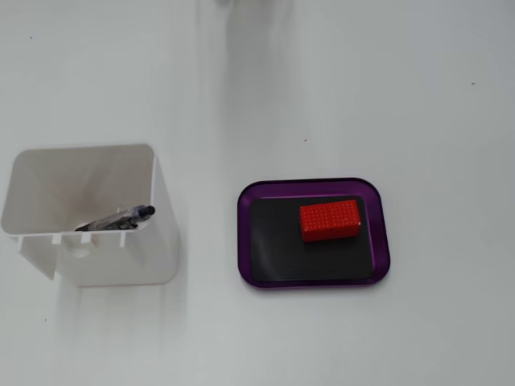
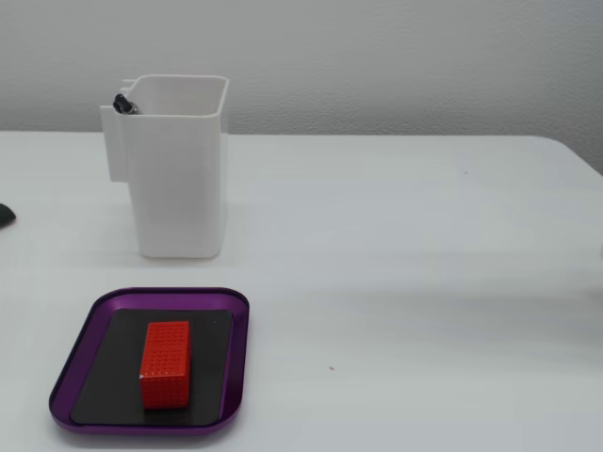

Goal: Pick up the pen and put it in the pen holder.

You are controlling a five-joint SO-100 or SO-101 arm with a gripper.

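Observation:
A white rectangular pen holder stands on the white table at the left in a fixed view, and at the back left in another fixed view. A pen with a dark tip lies inside it, leaning against the near wall with its tip at the rim. In the other fixed view only the pen's dark tip shows above the holder's left rim. No gripper or arm is in either fixed view.
A purple tray with a black inner mat holds a red block; in the other fixed view the tray and block lie in front of the holder. A dark object peeks in at the left edge.

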